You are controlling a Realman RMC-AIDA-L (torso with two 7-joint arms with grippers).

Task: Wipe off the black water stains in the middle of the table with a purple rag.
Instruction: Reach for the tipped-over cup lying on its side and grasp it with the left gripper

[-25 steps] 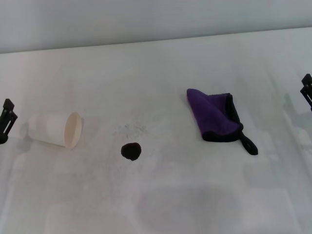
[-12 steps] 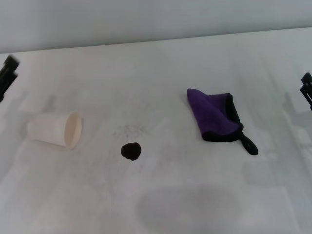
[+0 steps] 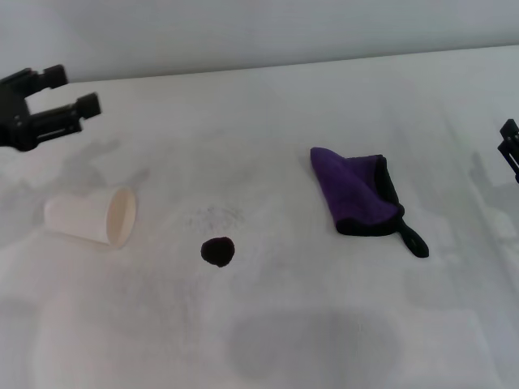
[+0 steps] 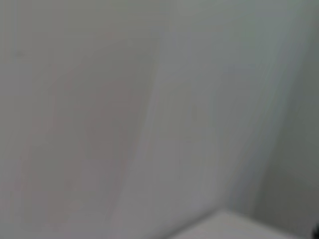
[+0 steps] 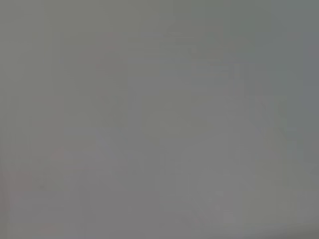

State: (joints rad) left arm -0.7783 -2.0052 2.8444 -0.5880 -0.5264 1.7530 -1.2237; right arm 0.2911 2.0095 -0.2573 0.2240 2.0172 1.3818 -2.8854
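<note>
The purple rag (image 3: 355,192) lies folded on the white table (image 3: 268,324), right of centre, with its black loop tail toward the front right. The black water stain (image 3: 218,251) is a small glossy blot in the middle, left of the rag. My left gripper (image 3: 71,91) is open and empty, raised at the far left, above and behind the paper cup. My right gripper (image 3: 509,146) shows only as a black tip at the right edge, well right of the rag. The right wrist view shows only blank grey; the left also shows a pale corner at the bottom.
A white paper cup (image 3: 91,215) lies on its side at the left, mouth facing the stain. A faint grey speckled smudge (image 3: 212,216) sits just behind the stain. The table's far edge meets a pale wall.
My left gripper has risen from the left edge and swung in toward the table, now showing both open fingers. The right gripper, rag, cup and stain have not moved.
</note>
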